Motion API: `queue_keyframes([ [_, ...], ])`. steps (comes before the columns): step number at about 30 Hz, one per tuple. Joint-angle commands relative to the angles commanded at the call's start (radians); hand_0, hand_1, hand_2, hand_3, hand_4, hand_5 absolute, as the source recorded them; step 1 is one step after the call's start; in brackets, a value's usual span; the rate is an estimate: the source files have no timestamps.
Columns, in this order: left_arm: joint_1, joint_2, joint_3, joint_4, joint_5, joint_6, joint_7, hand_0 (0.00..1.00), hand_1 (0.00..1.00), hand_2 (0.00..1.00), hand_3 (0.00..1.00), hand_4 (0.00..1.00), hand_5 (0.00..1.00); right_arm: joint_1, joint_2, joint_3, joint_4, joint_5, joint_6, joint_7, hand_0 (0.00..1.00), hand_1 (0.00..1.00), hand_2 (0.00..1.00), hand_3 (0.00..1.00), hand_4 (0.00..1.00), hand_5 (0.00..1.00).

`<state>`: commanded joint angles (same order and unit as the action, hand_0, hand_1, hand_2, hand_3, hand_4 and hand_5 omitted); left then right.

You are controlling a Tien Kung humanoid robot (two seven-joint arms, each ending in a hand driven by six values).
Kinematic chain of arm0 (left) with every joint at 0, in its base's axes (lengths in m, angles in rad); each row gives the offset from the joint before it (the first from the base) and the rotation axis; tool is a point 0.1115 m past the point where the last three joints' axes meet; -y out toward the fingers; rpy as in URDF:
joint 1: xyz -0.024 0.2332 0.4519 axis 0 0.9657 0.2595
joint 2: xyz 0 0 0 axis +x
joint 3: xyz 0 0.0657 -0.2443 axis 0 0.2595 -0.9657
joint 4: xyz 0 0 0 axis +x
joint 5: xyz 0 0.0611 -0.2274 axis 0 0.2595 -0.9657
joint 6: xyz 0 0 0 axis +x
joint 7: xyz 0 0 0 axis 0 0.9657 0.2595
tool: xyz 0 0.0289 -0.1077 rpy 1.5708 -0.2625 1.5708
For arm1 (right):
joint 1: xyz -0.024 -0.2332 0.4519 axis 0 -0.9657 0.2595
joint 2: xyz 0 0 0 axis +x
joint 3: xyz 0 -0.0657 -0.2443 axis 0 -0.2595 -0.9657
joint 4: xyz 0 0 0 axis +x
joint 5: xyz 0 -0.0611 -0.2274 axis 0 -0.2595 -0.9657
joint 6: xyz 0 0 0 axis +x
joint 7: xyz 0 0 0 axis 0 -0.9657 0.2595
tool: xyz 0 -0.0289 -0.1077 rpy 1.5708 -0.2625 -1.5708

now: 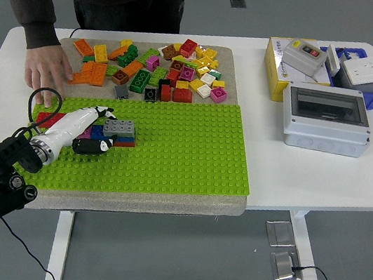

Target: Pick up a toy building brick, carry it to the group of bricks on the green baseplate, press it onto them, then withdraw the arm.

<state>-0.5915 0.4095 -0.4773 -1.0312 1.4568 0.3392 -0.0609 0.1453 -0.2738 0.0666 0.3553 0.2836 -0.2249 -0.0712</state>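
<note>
Left hand (pixel 92 129), white with black fingertips, curls around a grey studded plastic brick (pixel 119 128) on the brick cluster at nine o'clock of the green studded baseplate (pixel 178 146). Pressing seems underway; releasing and withdrawing likely follow.

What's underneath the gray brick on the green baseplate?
The gray brick sits on red and blue bricks on the green baseplate. The left hand covers their left side.

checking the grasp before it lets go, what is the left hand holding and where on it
The left hand sits at the grey brick on the brick stack, fingers at its left end. Whether it truly grips cannot be told.
</note>
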Motion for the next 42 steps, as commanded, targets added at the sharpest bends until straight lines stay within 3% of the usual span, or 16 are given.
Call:
queue_keyframes([
  [42, -0.007, 0.005, -0.003, -0.004, -0.006, -0.015, 0.003, 0.998, 0.962, 0.945, 0.741, 0.590, 0.304, 0.002, 0.000, 0.001, -0.001, 0.000, -0.001, 0.001, 0.649, 0.624, 0.603, 0.602, 0.634, 0.998],
])
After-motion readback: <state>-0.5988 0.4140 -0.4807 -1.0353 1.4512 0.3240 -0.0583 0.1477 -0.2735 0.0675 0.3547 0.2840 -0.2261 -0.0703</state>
